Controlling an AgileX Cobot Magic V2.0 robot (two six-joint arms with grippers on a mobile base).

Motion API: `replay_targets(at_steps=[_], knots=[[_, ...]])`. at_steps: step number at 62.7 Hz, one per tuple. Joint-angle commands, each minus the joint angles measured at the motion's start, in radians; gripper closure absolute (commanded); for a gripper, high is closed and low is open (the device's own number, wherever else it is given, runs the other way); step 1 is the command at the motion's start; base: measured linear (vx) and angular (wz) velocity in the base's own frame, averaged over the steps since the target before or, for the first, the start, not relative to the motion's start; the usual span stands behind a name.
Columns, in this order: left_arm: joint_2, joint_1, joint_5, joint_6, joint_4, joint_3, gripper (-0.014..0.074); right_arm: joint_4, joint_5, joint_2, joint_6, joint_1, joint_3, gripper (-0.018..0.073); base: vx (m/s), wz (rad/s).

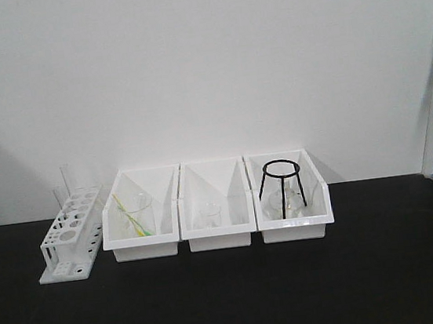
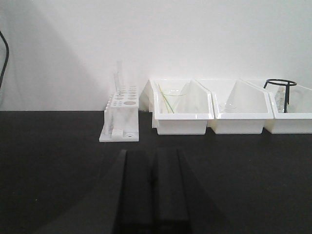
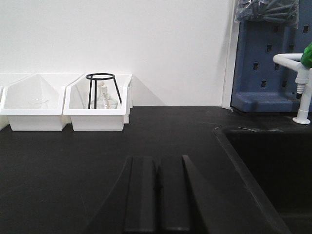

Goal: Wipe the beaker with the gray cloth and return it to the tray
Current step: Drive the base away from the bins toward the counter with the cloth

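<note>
The left gripper (image 2: 153,156) is low over the black table (image 1: 234,302). Its two dark fingers are pressed together with only a thin line between them, and they hold nothing. The right gripper (image 3: 157,163) is the same, closed and empty, with the edge of a black sink (image 3: 273,165) just beside it on its right. At the back of the table, against the white wall, three white bins stand in a row and touch each other. The beaker (image 1: 209,213), small and clear, stands upright in the middle bin (image 1: 218,239), well apart from both grippers. The left bin (image 1: 144,248) holds a larger glass (image 1: 134,213) with a yellow-green stick inside. The right bin (image 1: 296,231) holds a black wire stand (image 1: 283,185) and some glassware that is too unclear to name. A white tube rack (image 1: 72,243) stands near the left bin, with two glass tubes upright in it. Behind the sink there is a blue board (image 3: 268,53) and a white tap (image 3: 300,83).
</note>
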Motion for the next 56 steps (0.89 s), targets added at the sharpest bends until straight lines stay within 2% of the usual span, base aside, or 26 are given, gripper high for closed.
replay_targets(at_steps=[1, 56], knots=[[-0.025, 0.002, -0.085, -0.007, -0.011, 0.029, 0.0603, -0.005, -0.081, -0.009, 0.000, -0.004, 0.005, 0.0571, 0.00, 0.00], [-0.025, 0.002, -0.085, -0.007, -0.011, 0.029, 0.0603, -0.005, -0.081, -0.009, 0.000, -0.004, 0.005, 0.0571, -0.01, 0.01]])
